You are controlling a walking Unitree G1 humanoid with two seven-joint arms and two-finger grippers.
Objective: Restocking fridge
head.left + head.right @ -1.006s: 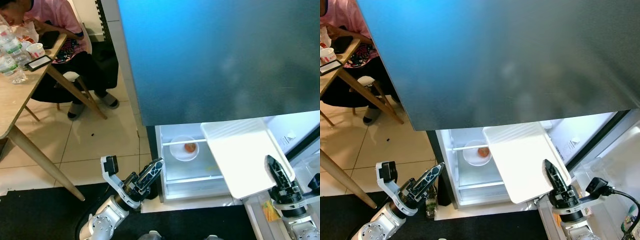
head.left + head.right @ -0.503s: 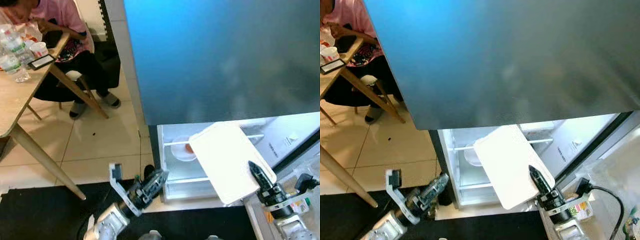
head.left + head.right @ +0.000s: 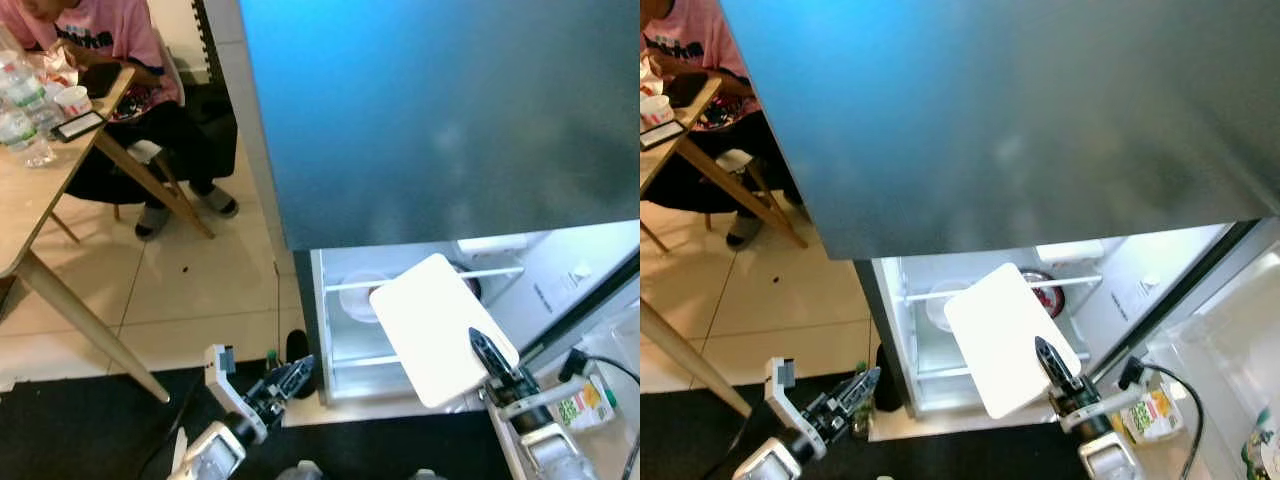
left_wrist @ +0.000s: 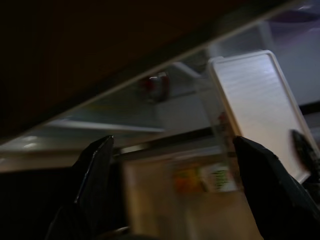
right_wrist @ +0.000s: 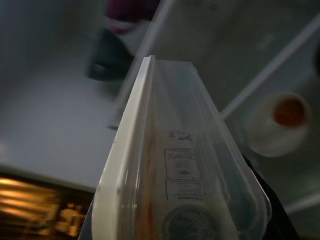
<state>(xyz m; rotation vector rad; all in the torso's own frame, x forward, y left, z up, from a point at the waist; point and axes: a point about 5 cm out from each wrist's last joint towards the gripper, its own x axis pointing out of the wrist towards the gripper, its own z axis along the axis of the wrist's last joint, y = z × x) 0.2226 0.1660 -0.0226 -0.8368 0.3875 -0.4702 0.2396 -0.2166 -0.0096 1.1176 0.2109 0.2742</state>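
The right gripper [image 3: 488, 352] has its jaws clamped on the near edge of a flat white lidded container [image 3: 435, 325], holding it tilted in front of the open fridge [image 3: 940, 330], level with the lit lower compartment. From the right wrist camera the container is seen edge-on: a white lid over a clear tub with a printed label showing through the plastic; what is inside cannot be made out. Inside the fridge, a white bowl [image 5: 274, 124] with something orange-brown in it sits on the glass shelf [image 3: 345, 286], partly hidden behind the container, and a dark red item [image 3: 1048, 290] rests further to the right on the same shelf. A carton [image 3: 580, 405] stands in the door rack to the right. The left gripper [image 3: 285, 378] hangs low beside the fridge over the dark mat, jaws apart and holding nothing. To the left, a person [image 3: 120, 70] sits at a wooden bench [image 3: 30, 200] carrying water bottles [image 3: 20, 110] and a cup [image 3: 72, 100].
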